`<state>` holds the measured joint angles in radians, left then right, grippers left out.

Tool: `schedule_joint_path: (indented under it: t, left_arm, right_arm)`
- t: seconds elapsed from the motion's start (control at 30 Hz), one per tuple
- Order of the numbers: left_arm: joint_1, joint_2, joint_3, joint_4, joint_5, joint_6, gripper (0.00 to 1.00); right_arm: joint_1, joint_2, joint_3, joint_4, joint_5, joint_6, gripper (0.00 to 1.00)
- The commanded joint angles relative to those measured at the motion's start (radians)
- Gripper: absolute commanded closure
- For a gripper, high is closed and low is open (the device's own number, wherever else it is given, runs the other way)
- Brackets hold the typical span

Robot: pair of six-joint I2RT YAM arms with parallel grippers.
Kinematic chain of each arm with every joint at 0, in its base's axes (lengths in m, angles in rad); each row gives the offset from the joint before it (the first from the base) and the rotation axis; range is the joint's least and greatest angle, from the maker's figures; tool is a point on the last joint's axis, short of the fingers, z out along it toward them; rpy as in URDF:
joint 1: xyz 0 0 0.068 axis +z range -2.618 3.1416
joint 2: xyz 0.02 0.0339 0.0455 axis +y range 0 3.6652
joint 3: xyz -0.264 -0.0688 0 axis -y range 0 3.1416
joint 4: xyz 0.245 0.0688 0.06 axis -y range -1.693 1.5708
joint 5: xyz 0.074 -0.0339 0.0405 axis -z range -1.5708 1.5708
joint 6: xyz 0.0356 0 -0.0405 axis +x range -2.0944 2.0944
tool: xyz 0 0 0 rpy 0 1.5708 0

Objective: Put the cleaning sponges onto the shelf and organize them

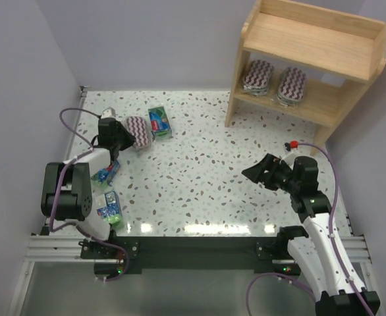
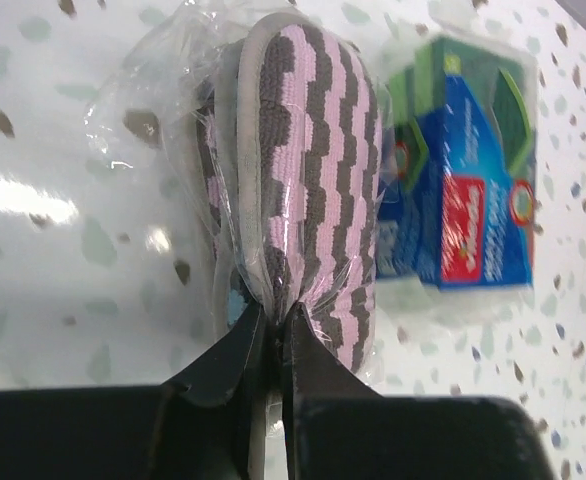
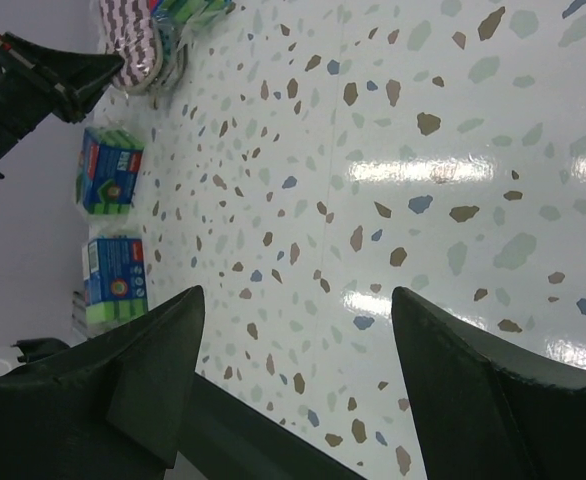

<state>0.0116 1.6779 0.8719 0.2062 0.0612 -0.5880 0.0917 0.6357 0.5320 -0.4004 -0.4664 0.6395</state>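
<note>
At far-left counter, beside 1 green pack: 1 striped oval sponge, film-wrapped; likely light, squashy, slick. Grip: left hand pinching its near end; whether foam or only film is caught, unclear. Mid-body hold looks surer. Spare: right hand spread, empty. Lower tier of shelf carries 2 striped packs.

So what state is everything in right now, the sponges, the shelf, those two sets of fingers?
Left fingers: shut on the striped sponge, pinching its end.
Right fingers: open, empty.
Two other striped sponges: lying on the shelf, lower tier.
Three green packs: loose on the table.
Shelf: upright, top tier bare.
</note>
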Motion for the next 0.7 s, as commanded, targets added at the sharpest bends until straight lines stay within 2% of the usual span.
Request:
schedule_joint_path:
  t: [0.0,0.1,0.17,0.2,0.37,0.47,0.53,0.67]
  left_arm:
    - [-0.064,-0.147,-0.109,-0.048,0.038,-0.05,0.98]
    - [-0.125,-0.283,-0.232,-0.067,0.066,-0.131,0.98]
    - [-0.203,-0.401,-0.33,-0.053,0.072,-0.18,0.98]
    - [-0.232,-0.44,-0.362,-0.047,0.071,-0.244,0.97]
    - [-0.445,-0.644,-0.561,0.021,-0.003,-0.452,0.96]
    - [-0.538,-0.679,-0.635,0.087,-0.058,-0.6,0.95]
    - [-0.63,-0.656,-0.654,0.153,-0.156,-0.648,0.95]
    - [-0.762,-0.516,-0.602,0.271,-0.285,-0.763,0.94]
  right_arm:
    - [0.002,0.016,-0.01,0.006,-0.054,-0.02,0.22]
    - [0.005,0.032,-0.017,0.011,-0.064,-0.021,0.22]
    - [0.008,0.042,-0.018,0.012,-0.077,-0.027,0.22]
    - [0.008,0.047,-0.02,0.008,-0.083,-0.031,0.22]
    - [0.014,0.094,-0.035,0.005,-0.109,-0.052,0.22]
    - [0.02,0.117,-0.044,0.014,-0.118,-0.058,0.22]
    - [0.025,0.131,-0.052,0.017,-0.117,-0.061,0.22]
    - [0.055,0.183,-0.052,0.032,-0.11,-0.064,0.23]
